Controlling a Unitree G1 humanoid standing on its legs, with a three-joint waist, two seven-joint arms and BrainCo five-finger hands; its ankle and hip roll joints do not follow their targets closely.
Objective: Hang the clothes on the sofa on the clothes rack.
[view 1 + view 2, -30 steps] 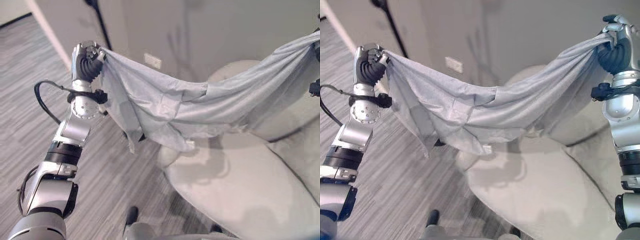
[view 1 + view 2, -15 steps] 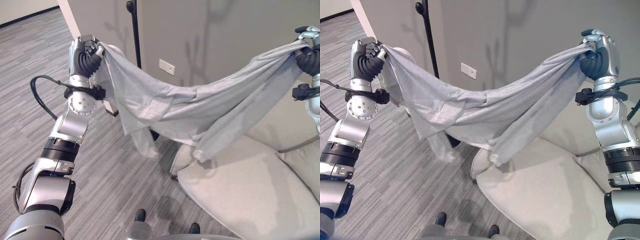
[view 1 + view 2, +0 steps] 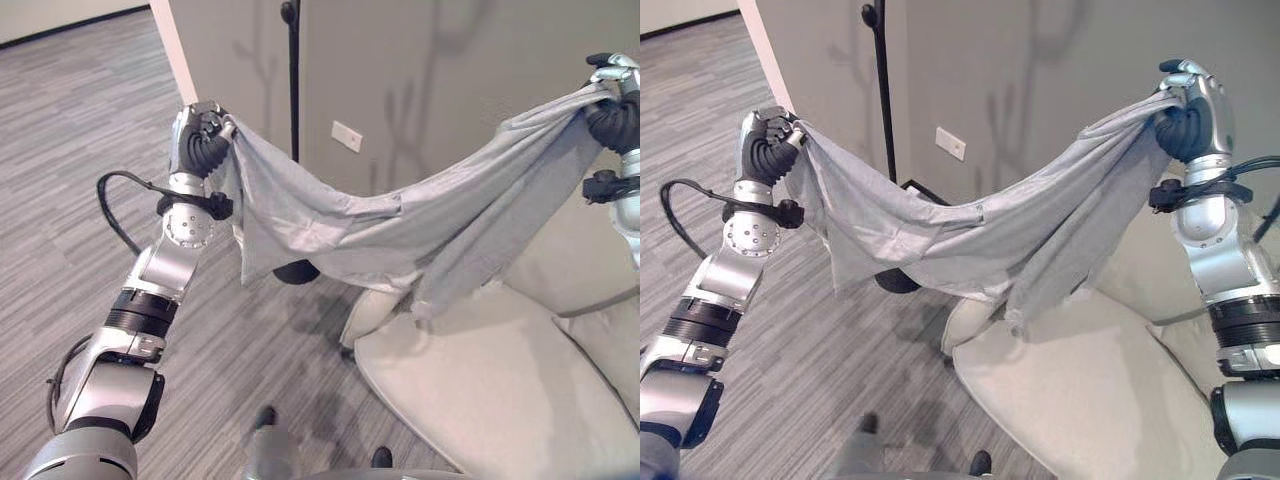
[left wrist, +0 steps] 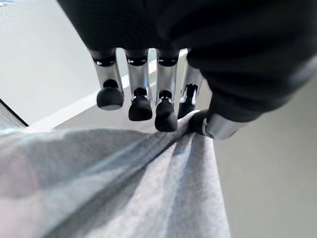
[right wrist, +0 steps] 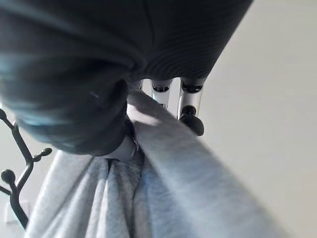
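Note:
A light grey shirt [image 3: 970, 235] hangs stretched in the air between my two raised hands, sagging in the middle above the sofa's edge. My left hand [image 3: 768, 150] is shut on one end of the shirt [image 4: 148, 178], fingers curled over the cloth. My right hand [image 3: 1193, 115] is shut on the other end [image 5: 163, 163]. The clothes rack, a black pole [image 3: 883, 110] with a round black base [image 3: 897, 281], stands by the wall behind the shirt, nearer my left hand. Its hooks [image 5: 15, 163] show in the right wrist view.
The beige sofa [image 3: 1090, 390] fills the lower right, below the shirt. A grey wall [image 3: 1040, 70] with a white outlet plate [image 3: 950, 143] is behind. Grey striped floor [image 3: 790, 330] spreads to the left. A white wall corner [image 3: 175, 50] stands left of the rack.
The camera view has shifted, bringing the rack pole and its base more toward the centre. The shirt's lower fold still hangs in front of the sofa's edge. Both hands keep their hold.

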